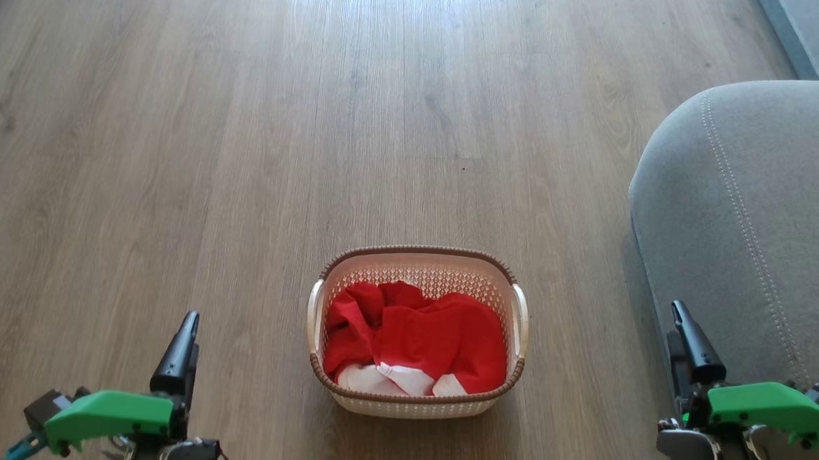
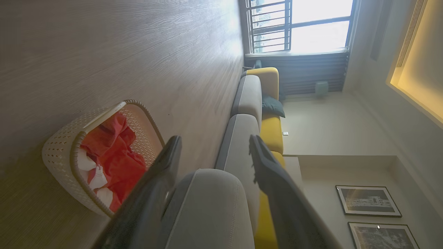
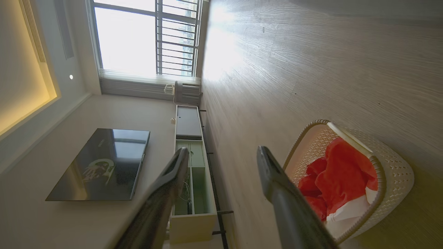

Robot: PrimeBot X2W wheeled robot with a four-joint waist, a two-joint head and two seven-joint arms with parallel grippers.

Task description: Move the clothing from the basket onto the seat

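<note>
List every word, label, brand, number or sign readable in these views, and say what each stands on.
No text can be read.
Black flat wall television: pale mark on its screen, too blurred to read.
Dark framed pictures: too small to tell any lettering.
Bright red fabric clothing in the cream perforated plastic basket: no print shows.

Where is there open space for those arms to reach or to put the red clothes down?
The seat on the right is bare where it shows, in from its stitched edge. The wood floor is open around the basket, up to the left pincer, the right pincer and the seat. Crowded: inside the basket, where the clothing fills most of it.
</note>
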